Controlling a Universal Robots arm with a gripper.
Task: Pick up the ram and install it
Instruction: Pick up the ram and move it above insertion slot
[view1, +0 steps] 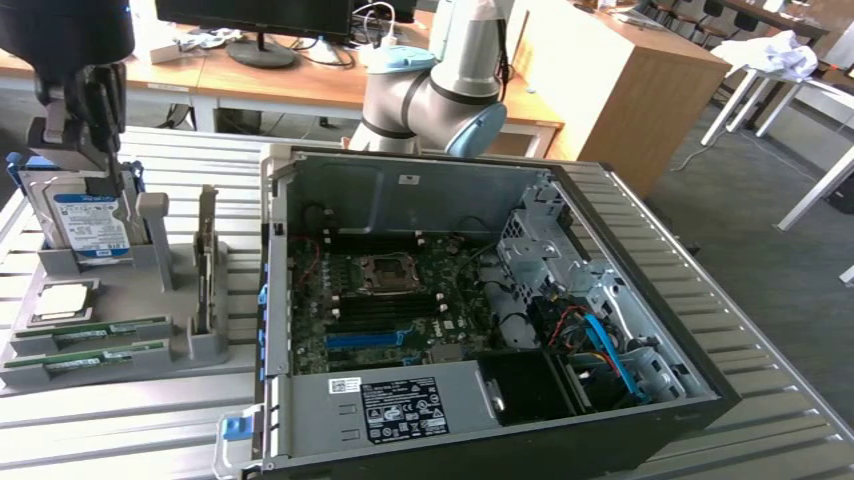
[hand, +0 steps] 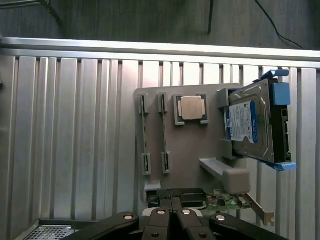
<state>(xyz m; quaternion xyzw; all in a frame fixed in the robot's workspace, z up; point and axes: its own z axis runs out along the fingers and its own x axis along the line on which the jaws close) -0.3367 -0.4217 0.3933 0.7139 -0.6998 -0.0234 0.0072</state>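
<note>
The black gripper (hand: 170, 199) hangs shut, empty. Below, a grey slotted holder (hand: 187, 150) keeps thin green ram sticks (hand: 145, 135) edge-up for pinching.

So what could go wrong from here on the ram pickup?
1. The gripper is shut and empty above the holder. Descending like that, it would likely press on a stick rather than straddle it.
2. The two ram sticks lie side by side in close slots, so a finger could catch the neighbour.
3. The hard drive and an upright card stand taller nearby, which makes them possible snags.
</note>
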